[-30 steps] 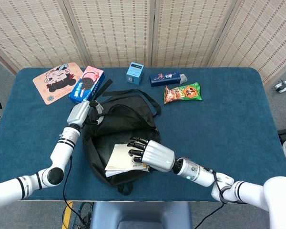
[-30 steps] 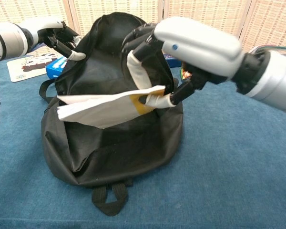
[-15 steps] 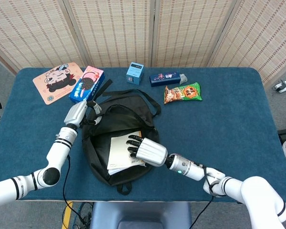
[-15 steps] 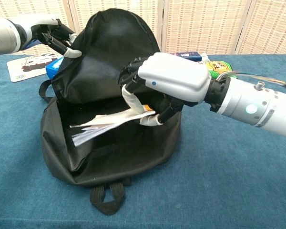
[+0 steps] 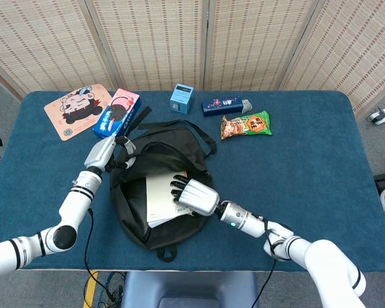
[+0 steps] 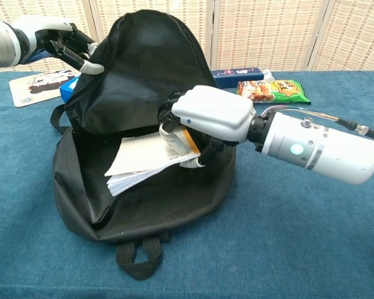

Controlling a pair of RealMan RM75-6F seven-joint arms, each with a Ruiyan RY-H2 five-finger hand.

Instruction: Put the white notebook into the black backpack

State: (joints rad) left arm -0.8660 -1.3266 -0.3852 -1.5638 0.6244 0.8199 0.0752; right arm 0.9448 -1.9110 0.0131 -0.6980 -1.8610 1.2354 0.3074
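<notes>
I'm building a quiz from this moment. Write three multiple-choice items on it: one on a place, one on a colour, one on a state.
1. Where is the notebook?
A. Partly inside the open backpack
B. On the bare table
C. On the cartoon mat

2. What colour is the snack bag near the table's far edge?
A. Pink
B. Green
C. Grey

3. What is the left hand doing?
A. Resting flat on the table
B. Holding the notebook
C. Holding the backpack's upper edge up

Answers: 1 A, the notebook lies in the opening, held by the right hand. 2 B, its wrapper is green. 3 C, its fingers grip the raised edge.
</notes>
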